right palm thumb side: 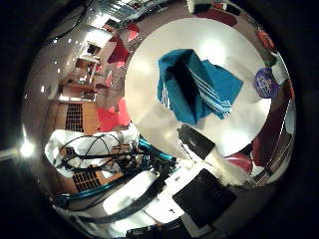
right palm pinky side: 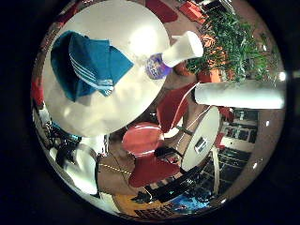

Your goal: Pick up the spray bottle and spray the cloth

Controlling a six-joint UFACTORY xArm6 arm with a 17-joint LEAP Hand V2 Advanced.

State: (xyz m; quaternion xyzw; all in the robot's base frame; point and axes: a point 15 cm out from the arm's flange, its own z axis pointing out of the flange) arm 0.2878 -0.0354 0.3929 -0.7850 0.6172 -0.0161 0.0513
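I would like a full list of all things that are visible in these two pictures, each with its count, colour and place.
Table: one, white, round; it bears the cloth and the bottle.
Cloth: one, blue-teal with white stripes, folded, lying on the table.
Spray bottle: one, white with a purple label, standing near the table's edge, apart from the cloth.
Chairs: several, red, on the floor beside the table.
Second table: one, white, round, beyond the chairs.
Plant: one, green, past the bottle.
Hand: one, white and black parts, above the table, holding nothing; its finger posture is unclear.
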